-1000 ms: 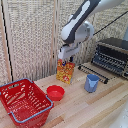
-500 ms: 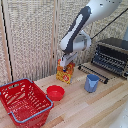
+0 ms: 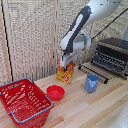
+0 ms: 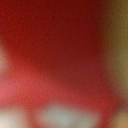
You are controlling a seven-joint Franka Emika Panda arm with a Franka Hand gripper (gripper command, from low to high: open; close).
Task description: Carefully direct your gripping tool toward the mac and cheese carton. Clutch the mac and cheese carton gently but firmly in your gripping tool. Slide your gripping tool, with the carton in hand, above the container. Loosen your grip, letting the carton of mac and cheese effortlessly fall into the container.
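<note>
The mac and cheese carton (image 3: 66, 73), orange-yellow with red print, stands on the wooden table in front of the slatted wall and leans a little. My gripper (image 3: 63, 61) sits down over its top edge, with the dark fingers closing on the carton's upper part. The wrist view is only a red and yellow blur of the carton (image 4: 60, 55) right against the lens. The container (image 3: 11, 92), a red mesh basket with a blue-grey rim, stands at the exterior view's lower left, well apart from the carton.
A small red bowl (image 3: 55, 92) lies between the basket and the carton. A blue cup (image 3: 91, 82) stands to the exterior view's right of the carton. Behind it is a toaster oven (image 3: 112, 55) with its rack pulled out.
My gripper has come down onto the carton's top and stayed there. The carton now leans slightly.
</note>
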